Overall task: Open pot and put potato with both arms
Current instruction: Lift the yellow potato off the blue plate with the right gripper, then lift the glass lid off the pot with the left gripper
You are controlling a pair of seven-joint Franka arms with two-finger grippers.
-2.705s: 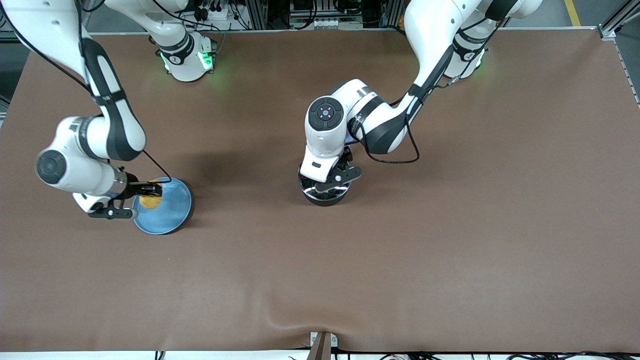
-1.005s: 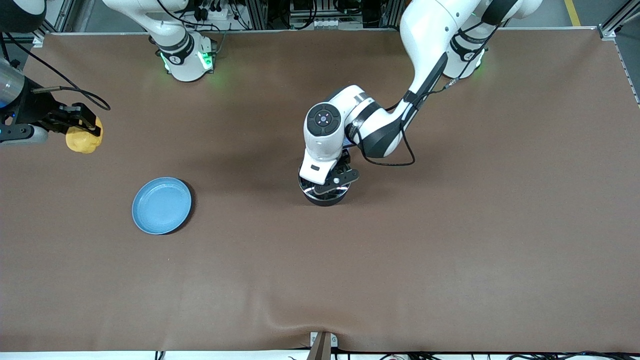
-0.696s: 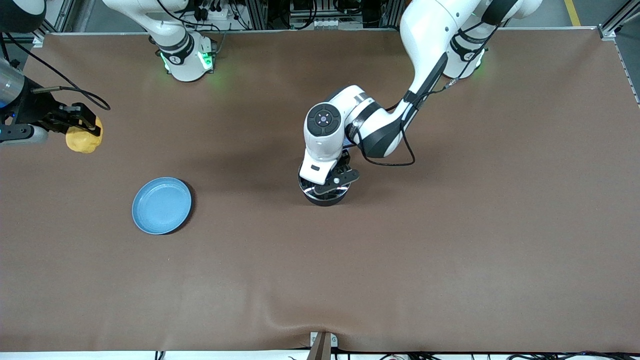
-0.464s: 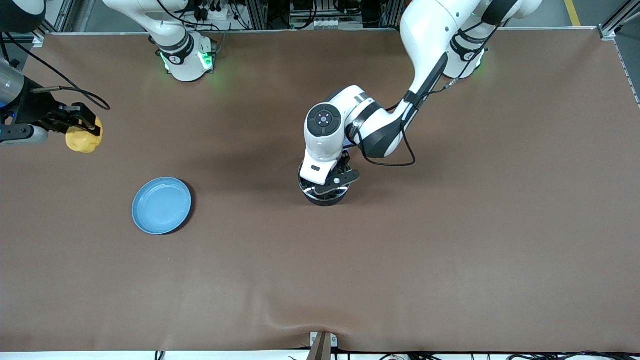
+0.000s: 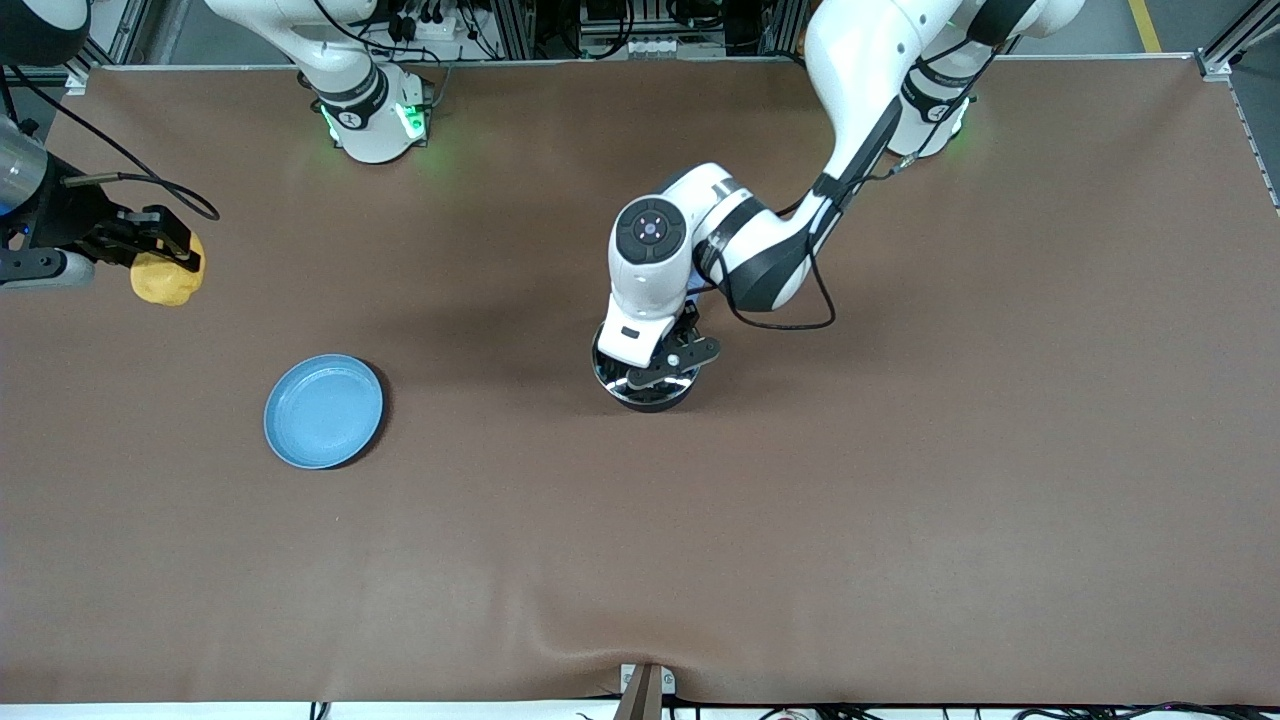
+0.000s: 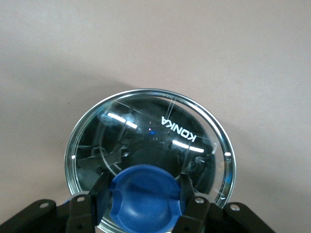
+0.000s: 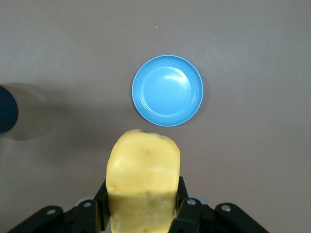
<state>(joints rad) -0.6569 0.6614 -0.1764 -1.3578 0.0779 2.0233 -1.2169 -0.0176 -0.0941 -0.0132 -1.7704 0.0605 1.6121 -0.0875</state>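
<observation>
Left gripper (image 6: 141, 206) jaws clamp the blue knob (image 6: 144, 196) of the "KONKA"-marked lid (image 6: 165, 124); right gripper (image 7: 141, 204) jaws grasp the potato (image 7: 143, 179).

The left gripper (image 6: 144, 206) fingers have closed on the lid's blue knob (image 6: 144, 196).

Black pot (image 5: 648, 388) mid-table, glass lid (image 6: 150, 145) on; yellow potato (image 5: 165, 281) aloft.

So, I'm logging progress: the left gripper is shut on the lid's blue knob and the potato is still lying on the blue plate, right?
Not quite. The potato is off the blue plate, held up in the right gripper, as the right wrist view shows. The left gripper is indeed shut on the lid's blue knob.
</observation>
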